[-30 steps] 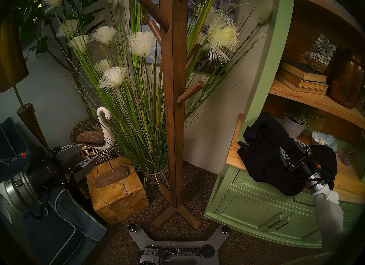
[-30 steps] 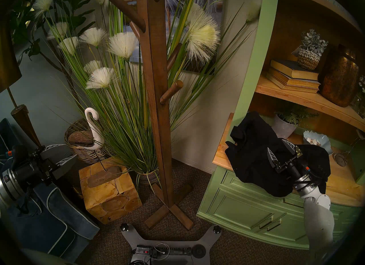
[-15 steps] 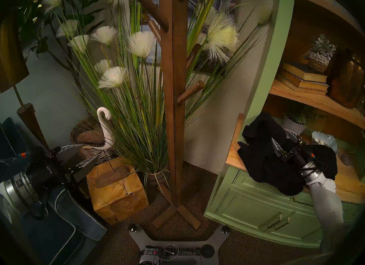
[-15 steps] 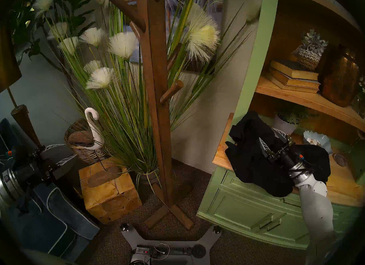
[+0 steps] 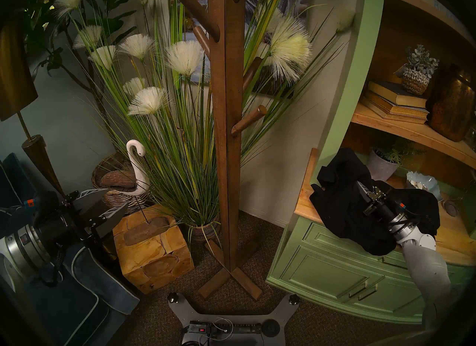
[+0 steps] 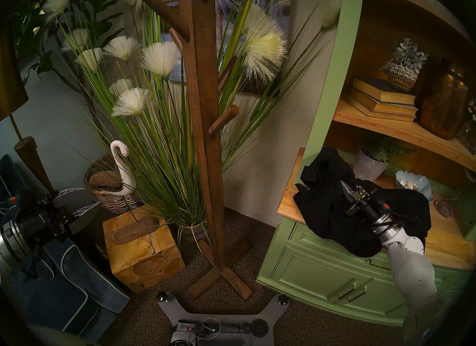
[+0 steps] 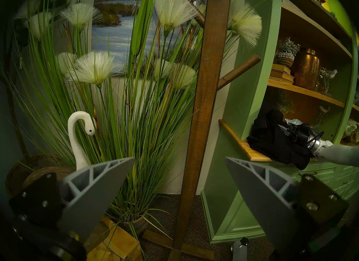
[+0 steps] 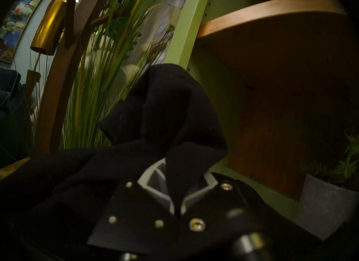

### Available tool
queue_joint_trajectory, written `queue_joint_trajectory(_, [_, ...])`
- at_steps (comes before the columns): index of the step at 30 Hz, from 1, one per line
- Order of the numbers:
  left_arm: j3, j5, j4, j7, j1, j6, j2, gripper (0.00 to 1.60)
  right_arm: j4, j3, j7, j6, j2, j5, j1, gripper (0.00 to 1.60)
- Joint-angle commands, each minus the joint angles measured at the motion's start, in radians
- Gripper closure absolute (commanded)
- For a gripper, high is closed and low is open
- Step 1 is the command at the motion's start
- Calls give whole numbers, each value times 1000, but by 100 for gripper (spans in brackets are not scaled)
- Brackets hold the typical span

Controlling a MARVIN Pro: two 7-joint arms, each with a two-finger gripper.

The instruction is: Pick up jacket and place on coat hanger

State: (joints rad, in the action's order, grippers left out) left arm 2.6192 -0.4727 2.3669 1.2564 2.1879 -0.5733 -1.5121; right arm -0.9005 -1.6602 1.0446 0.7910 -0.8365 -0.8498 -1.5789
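The black jacket [image 5: 340, 208] lies crumpled on the wooden counter [image 5: 304, 203] of the green cabinet, one edge hanging over the front. My right gripper [image 5: 359, 184] is pushed into its top. In the right wrist view a raised fold of the jacket [image 8: 165, 108] stands pinched between the nearly closed fingers of the right gripper [image 8: 174, 177]. The coat hanger [image 5: 226, 131], a tall brown stand with angled pegs, rises mid-room to the left of the cabinet. My left gripper [image 5: 113, 201] hovers open and empty at the far left, and in its own view the left gripper [image 7: 180, 159] faces the stand [image 7: 204, 99].
A grey plant pot [image 5: 381, 167] and a shell bowl [image 5: 422, 183] stand on the counter right behind the jacket, under a low shelf. Tall grass in a pot [image 5: 203, 229], a white swan figure [image 5: 136, 167] and a wooden block [image 5: 152, 247] crowd the stand's left side.
My right gripper pushed forward into the jacket, turned at the wrist, and closed its wide-open fingers onto a fold. The left arm stayed still.
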Motion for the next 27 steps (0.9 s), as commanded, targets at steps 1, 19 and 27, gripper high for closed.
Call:
queue_joint_trajectory(1, [0, -11, 13, 8, -4, -1, 1, 0, 12, 2, 99, 37, 48, -53, 50, 160])
queue_joint_trajectory(19, [-2, -2, 9, 4, -4, 1, 2, 0, -212, -87, -55, 169, -91, -230, 28, 160])
queue_joint_trajectory(27, [-2, 2, 9, 4, -5, 1, 2, 0, -285, -85, -73, 169, -115, -257, 70, 160])
